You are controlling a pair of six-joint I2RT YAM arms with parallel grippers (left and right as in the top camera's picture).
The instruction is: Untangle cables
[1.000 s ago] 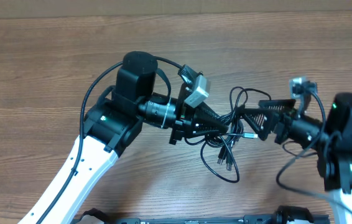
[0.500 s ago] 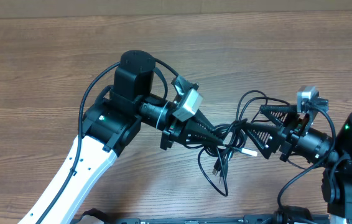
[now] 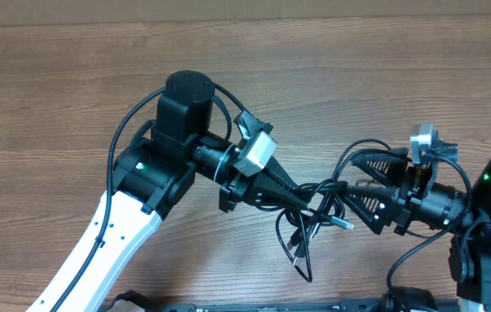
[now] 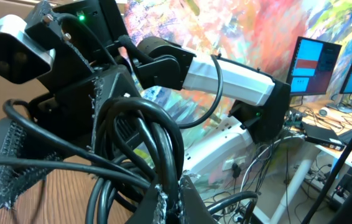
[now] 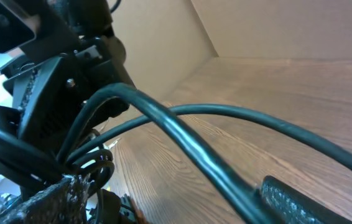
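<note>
well, the left gripper (image 3: 313, 192), on its white and black arm, is pressed tight on the tangle of thin black flexible cables (image 3: 325, 211), pinching the knot where several strands cross. the cables sit over the brown wooden desk (image 3: 72, 87), right of its middle and toward its near edge. a loose loop and small plug ends trail nearer that edge, and one silver-tipped plug (image 3: 343, 223) sticks out to the right. just right of the knot, the right gripper (image 3: 354, 178) has its ridged black fingers spread wide with a cable loop arching between them; it grips nothing.

the risk, as i judge it: if the right fingers close on several strands at once, or on the strand the left one pins, pulling apart would cinch the knot rather than free it. a hard tug could also slip the bundle out of the left pinch or strain a plug.

no brand, label or writing is readable; the distant monitors (image 4: 310, 59) in the left wrist view are too blurred.
</note>
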